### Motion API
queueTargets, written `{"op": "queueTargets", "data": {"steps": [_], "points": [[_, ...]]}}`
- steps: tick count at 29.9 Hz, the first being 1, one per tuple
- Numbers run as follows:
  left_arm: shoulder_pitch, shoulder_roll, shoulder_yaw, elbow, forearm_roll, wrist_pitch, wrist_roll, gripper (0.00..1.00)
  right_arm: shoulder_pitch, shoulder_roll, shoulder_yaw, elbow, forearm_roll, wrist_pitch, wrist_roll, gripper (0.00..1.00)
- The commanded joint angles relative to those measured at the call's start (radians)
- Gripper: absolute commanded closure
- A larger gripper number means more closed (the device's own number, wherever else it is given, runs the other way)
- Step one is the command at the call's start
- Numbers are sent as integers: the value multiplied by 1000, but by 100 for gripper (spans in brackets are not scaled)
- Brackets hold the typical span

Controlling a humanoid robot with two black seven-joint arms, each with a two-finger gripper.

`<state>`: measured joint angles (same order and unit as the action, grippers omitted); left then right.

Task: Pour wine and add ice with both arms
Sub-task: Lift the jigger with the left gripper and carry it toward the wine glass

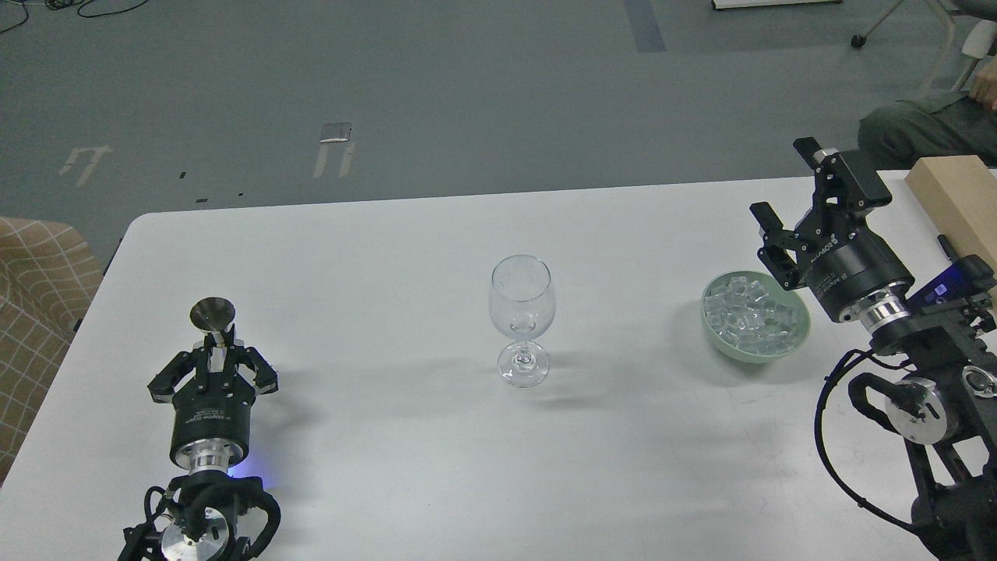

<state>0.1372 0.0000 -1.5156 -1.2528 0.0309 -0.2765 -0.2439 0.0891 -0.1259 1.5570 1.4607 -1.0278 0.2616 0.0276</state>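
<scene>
An empty wine glass (522, 312) stands upright at the middle of the white table (374, 249). A pale green bowl (802, 331) at the right holds a heap of clear ice (749, 313). My left gripper (214, 348) at the front left is shut on the stem of a small metal measuring cup (213, 313), which stands upright with its mouth up. My right gripper (787, 183) is open and empty, just behind and to the right of the bowl, its lower finger near the bowl's far rim. No wine bottle shows.
A light wooden block (954, 195) lies at the table's right edge behind my right arm. A seated person (919, 132) is beyond the far right corner. A checked chair (39, 296) stands off the table's left edge.
</scene>
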Motion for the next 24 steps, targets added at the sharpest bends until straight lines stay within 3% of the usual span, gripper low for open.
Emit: {"op": "queueTargets", "data": {"steps": [1, 3, 24], "points": [[1, 0, 6, -4, 1, -6, 2, 87, -2, 0, 2, 1, 0, -1, 0, 0], [1, 0, 12, -5, 0, -7, 2, 90, -5, 0, 2, 3, 0, -1, 0, 0], [-27, 0, 101, -108, 3, 8, 18, 90, -6, 8, 6, -2, 0, -1, 0, 0]]}}
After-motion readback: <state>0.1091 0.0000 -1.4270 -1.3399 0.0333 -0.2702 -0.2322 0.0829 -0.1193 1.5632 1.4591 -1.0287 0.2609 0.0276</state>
